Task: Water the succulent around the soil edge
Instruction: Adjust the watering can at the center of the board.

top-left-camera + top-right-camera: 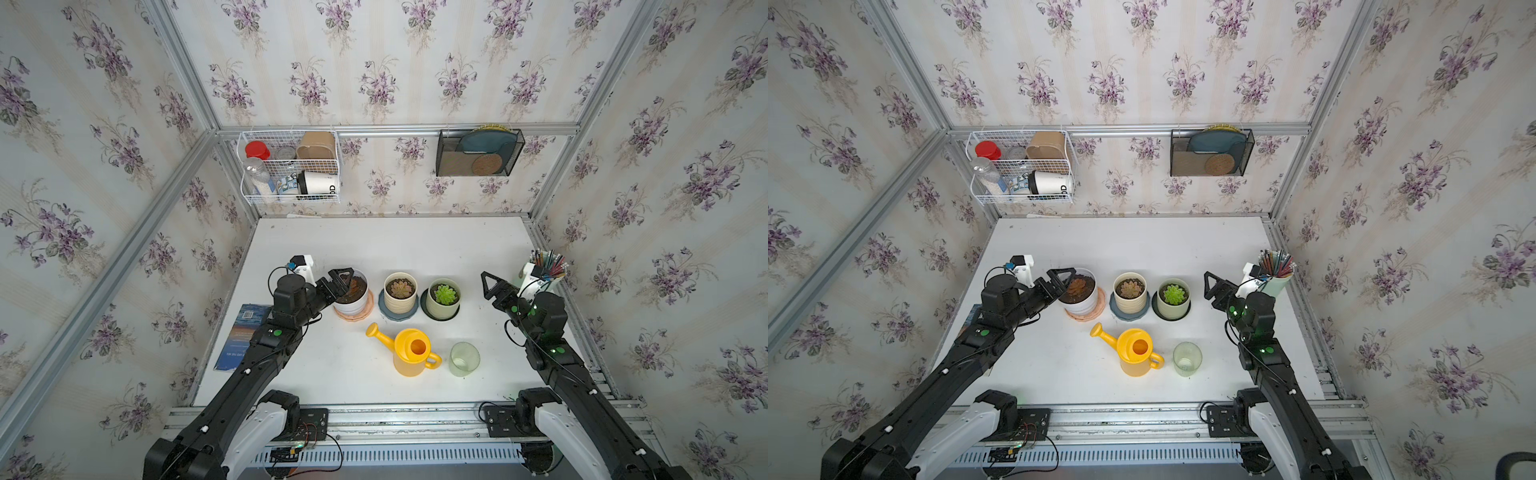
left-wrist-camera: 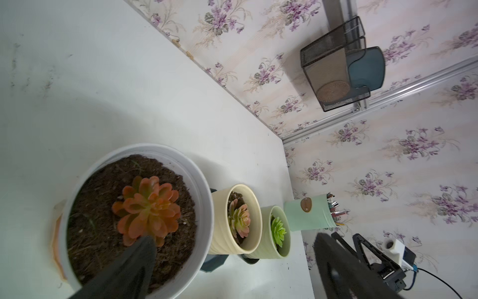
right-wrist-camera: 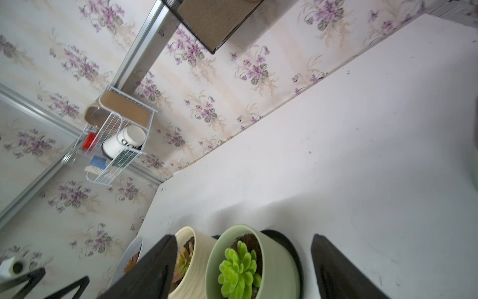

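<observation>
Three potted succulents stand in a row: an orange one in a white pot (image 1: 352, 296), a pinkish one in a cream pot (image 1: 400, 293) and a green one in a pale green pot (image 1: 444, 297). In front of them stands a yellow watering can (image 1: 411, 352), spout pointing left, untouched. My left gripper (image 1: 341, 277) hovers open over the white pot's left rim. In the left wrist view one finger (image 2: 134, 261) lies above the brown soil (image 2: 103, 207) beside the orange succulent (image 2: 147, 209). My right gripper (image 1: 486, 283) hangs open and empty right of the green pot (image 3: 274, 261).
A clear glass cup (image 1: 464, 359) stands right of the watering can. A pencil cup (image 1: 544, 272) is at the table's right edge, a blue book (image 1: 245, 340) at the left edge. A wire basket (image 1: 291, 166) and a mesh holder (image 1: 478, 153) hang on the back wall.
</observation>
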Robot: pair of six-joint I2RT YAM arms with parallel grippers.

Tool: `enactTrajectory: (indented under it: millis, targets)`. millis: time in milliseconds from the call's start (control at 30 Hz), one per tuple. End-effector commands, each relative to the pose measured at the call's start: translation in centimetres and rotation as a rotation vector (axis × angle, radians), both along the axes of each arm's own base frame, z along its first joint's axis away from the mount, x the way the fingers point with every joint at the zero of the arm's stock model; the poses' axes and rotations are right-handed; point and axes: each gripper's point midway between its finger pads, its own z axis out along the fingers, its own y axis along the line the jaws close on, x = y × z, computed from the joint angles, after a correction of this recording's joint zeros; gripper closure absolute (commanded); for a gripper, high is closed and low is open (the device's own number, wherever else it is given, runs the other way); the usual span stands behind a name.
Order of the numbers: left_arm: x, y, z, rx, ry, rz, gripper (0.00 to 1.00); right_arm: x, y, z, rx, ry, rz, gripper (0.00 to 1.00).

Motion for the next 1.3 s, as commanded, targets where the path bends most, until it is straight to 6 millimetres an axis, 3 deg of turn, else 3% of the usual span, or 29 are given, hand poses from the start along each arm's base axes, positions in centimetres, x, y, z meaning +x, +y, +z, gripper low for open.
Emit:
enactTrajectory:
  millis: [0, 233, 400, 667, 933, 1267]
  targets:
    - [-0.3, -0.5, 1.4, 0.035, -0.076, -0.043, 0.01, -1.1, 2.8, -0.5, -0.075, 0.010, 0.116, 0.14]
    - [-0.7, 0.9, 0.3, 0.161, -0.060, -0.007, 0.05, -5.0, 10.5, -0.8, -0.254, 0.026, 0.398, 0.15]
    - [-0.8, 1.5, -0.2, 0.203, -0.043, 0.012, 0.08, -8.2, 13.5, -2.0, -0.318, 0.063, 0.532, 0.21]
    - [-0.7, 1.4, -0.7, 0.234, -0.019, -0.005, 0.11, -9.0, 13.4, -3.1, -0.378, 0.140, 0.494, 0.24]
    - [-1.7, 2.2, -1.0, 0.282, 0.003, 0.012, 0.14, -12.1, 14.8, -4.5, -0.474, 0.189, 0.623, 0.27]
    - [-2.6, 2.4, -1.2, 0.310, 0.035, -0.005, 0.16, -14.3, 14.5, -5.6, -0.636, 0.256, 0.648, 0.45]
